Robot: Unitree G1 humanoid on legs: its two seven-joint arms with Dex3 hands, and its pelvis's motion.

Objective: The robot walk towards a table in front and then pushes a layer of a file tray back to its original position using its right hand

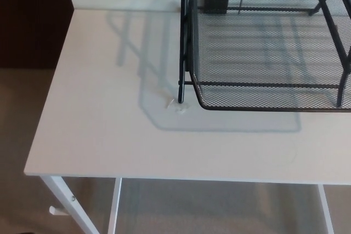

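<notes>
Black wire-mesh file tray [263,42] sits on the far right part of the white rectangular table [98,135], running off the right and top edges of frame. One mesh layer [258,94] juts forward past the black upright frame post [181,80]. Neither robot hand in frame, so hand state unknown. Beige carpet floor [22,113] at left.

Office-type setting. Indicators: black wire-mesh file tray [263,42] at upper right of frame, on a plain white table [98,130] with white metal legs, over beige carpet [16,135] at left.
</notes>
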